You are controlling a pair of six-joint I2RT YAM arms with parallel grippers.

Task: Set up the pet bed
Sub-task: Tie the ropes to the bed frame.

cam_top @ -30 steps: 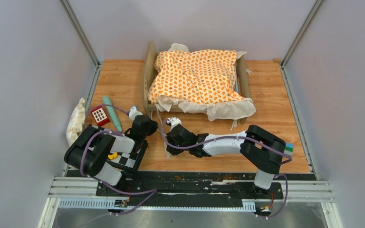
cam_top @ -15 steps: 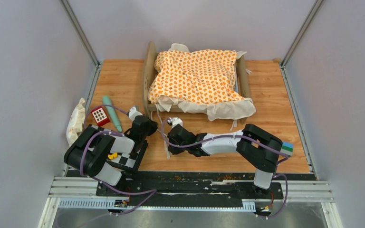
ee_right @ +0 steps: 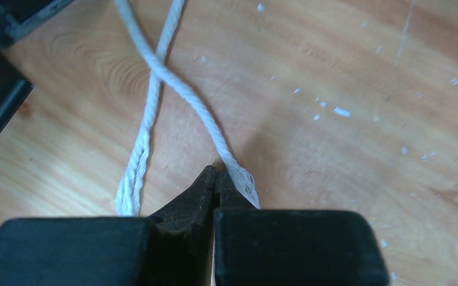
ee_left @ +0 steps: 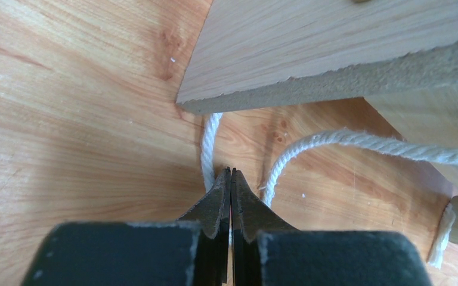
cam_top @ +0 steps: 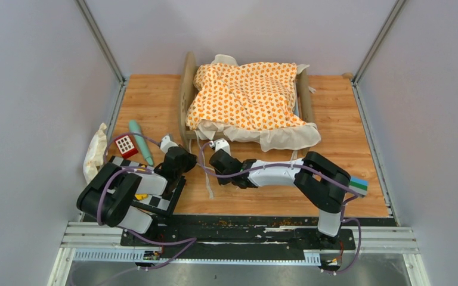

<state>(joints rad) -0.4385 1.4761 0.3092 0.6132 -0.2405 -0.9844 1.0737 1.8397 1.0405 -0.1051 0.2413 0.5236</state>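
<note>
You're holding both claws pinched closed, nothing between the fingers. The left gripper (cam_top: 166,142) is sitting lower left of centre in the top view, just below the pet bed (cam_top: 184,101)'s left end board. In its wrist view the board corner is filling the upper right, and a white cord (ee_left: 206,156) is running beside the closed tips. The right gripper (cam_top: 217,145) is pointing at the table in front of the bed, centre frame, a frayed cord end lying against its tip. The bed is sitting upper centre with the orange cushion (cam_top: 244,95) draped over it. Wooden table (cam_top: 346,119), grey walls (cam_top: 36,89). A red-white block (cam_top: 125,145), teal stick (cam_top: 140,142) and white pillow (cam_top: 95,152) are lying at middle left.
</note>
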